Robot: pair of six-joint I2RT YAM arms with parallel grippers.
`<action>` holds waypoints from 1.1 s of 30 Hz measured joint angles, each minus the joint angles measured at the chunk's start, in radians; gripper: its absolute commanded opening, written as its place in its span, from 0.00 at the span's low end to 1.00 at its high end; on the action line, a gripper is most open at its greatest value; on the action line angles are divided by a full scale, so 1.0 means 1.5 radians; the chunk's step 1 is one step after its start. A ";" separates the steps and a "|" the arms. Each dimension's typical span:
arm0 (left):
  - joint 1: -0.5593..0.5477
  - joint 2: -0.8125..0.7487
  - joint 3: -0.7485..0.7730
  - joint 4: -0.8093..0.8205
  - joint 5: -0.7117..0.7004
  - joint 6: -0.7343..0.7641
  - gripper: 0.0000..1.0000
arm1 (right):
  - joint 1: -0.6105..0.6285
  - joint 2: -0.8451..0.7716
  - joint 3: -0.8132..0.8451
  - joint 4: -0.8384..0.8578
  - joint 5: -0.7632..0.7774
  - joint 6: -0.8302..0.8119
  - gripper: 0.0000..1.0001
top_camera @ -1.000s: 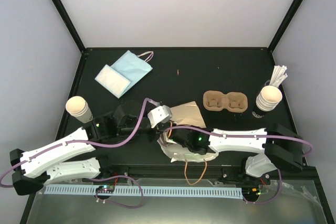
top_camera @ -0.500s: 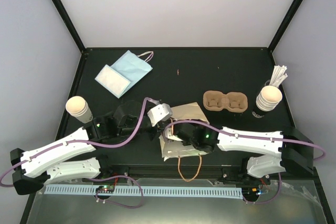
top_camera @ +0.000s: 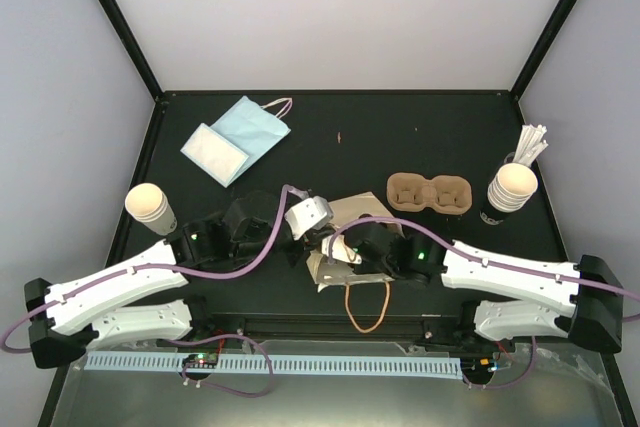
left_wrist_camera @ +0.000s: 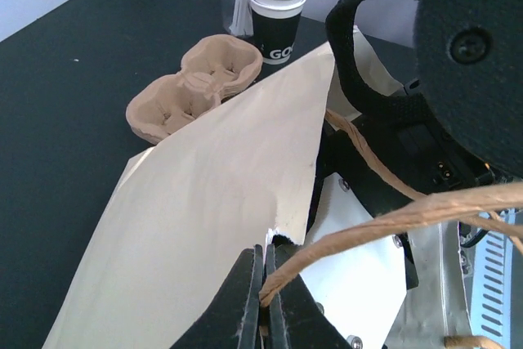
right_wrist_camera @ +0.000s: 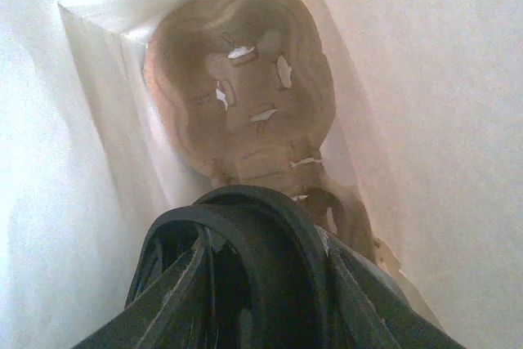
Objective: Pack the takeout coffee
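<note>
A nested stack of cream paper cups stands at the table's left, apart from both grippers. My left gripper [top_camera: 303, 239] [left_wrist_camera: 265, 284] is shut on the rim of the paper bag [top_camera: 358, 213] [left_wrist_camera: 212, 194], with the end of its twine handle [left_wrist_camera: 384, 218] between the jaws. My right gripper [top_camera: 345, 250] [right_wrist_camera: 265, 243] is inside the bag, its fingers closed round a black round lid [right_wrist_camera: 261, 214]. A brown pulp carrier [right_wrist_camera: 237, 96] lies at the bag's bottom just beyond it.
A second brown two-cup carrier [top_camera: 428, 193] lies right of centre. A nested stack of cups [top_camera: 510, 187] with white sticks stands at the right edge. A blue face mask and white packet [top_camera: 235, 137] lie at the back left. The bag's other handle [top_camera: 366, 309] hangs over the front edge.
My right arm has swung out to the right while its gripper stays in the bag. The bag has shifted back and up off the front edge. My left gripper has moved slightly right.
</note>
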 measured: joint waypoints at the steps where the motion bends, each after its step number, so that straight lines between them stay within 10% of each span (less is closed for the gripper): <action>1: 0.000 0.002 0.000 0.001 -0.002 0.000 0.02 | -0.005 -0.001 0.000 -0.002 -0.011 0.002 0.08; 33: 0.123 0.084 0.083 -0.068 -0.010 -0.038 0.01 | -0.032 -0.211 0.233 -0.075 -0.098 0.091 0.10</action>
